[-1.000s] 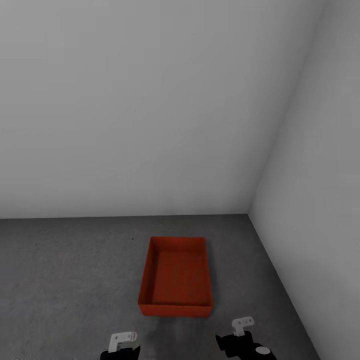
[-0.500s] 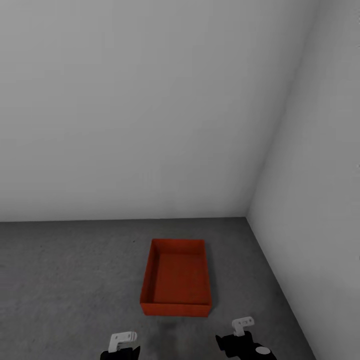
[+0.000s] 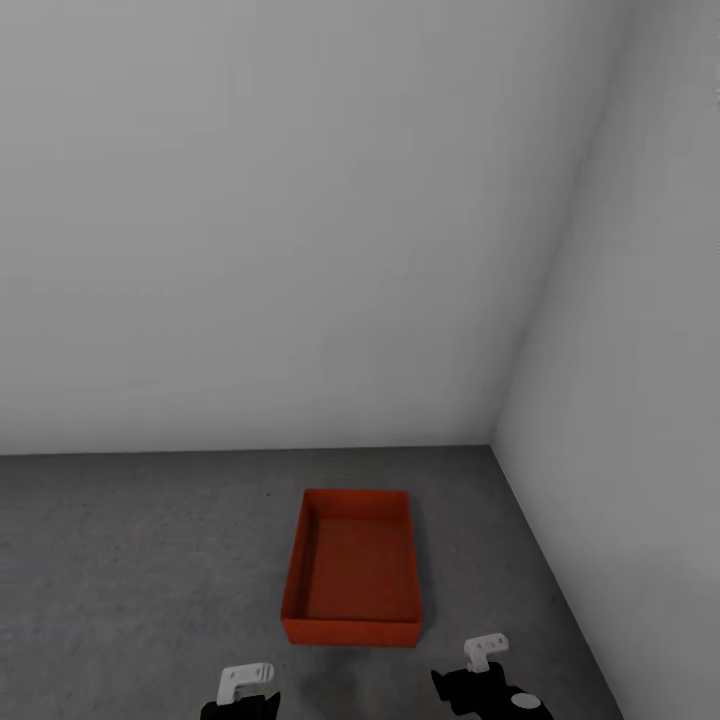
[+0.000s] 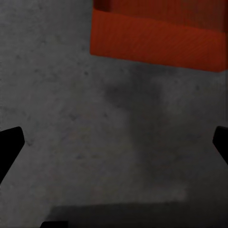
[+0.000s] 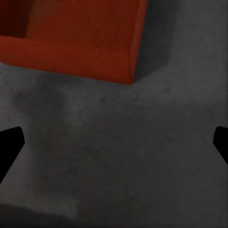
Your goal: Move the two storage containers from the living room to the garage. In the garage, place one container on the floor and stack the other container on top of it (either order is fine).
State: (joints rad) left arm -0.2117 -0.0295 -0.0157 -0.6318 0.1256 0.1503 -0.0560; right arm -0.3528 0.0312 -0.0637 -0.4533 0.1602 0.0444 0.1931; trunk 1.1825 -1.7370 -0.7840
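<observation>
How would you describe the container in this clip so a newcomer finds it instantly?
Start at the corner where the two white walls meet the dark grey speckled concrete floor. Just short of that corner sits an orange-red rectangular open-topped bin, empty inside. It is the one coloured object against grey and white.

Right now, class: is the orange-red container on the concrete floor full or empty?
Empty: the storage container sits upright, its bare inside bottom fully visible.

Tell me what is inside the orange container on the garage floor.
The orange container shows only its own bare orange bottom; nothing lies inside. Its near wall hides a thin strip of that bottom.
</observation>
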